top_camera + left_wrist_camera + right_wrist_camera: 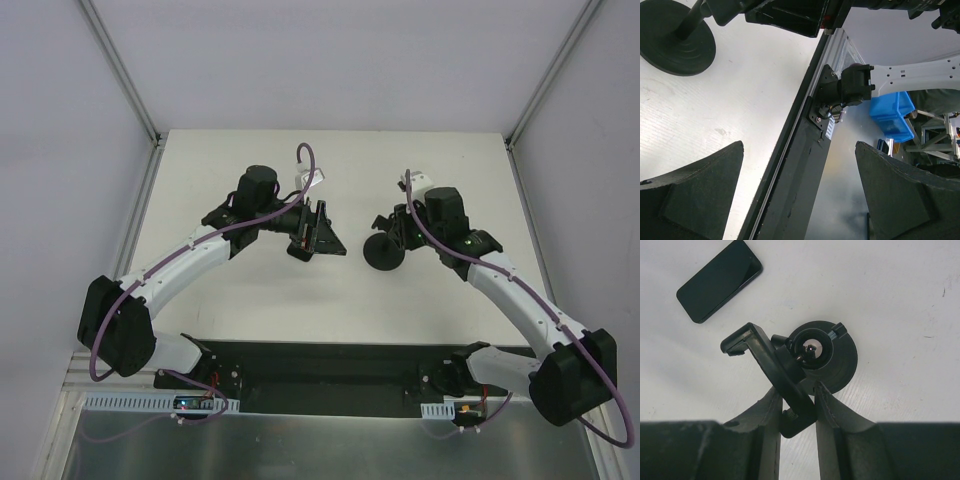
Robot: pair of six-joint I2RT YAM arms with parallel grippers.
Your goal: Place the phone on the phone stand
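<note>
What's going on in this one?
The right gripper is closed on the cradle of the phone stand. The phone lies flat on the table, apart from the stand and untouched. The left gripper is open and empty, so the phone isn't on the stand yet.

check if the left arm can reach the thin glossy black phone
Probably yes: the phone lies flat in the open, clear of the black disc-base stand, and the left gripper is open and empty.
</note>
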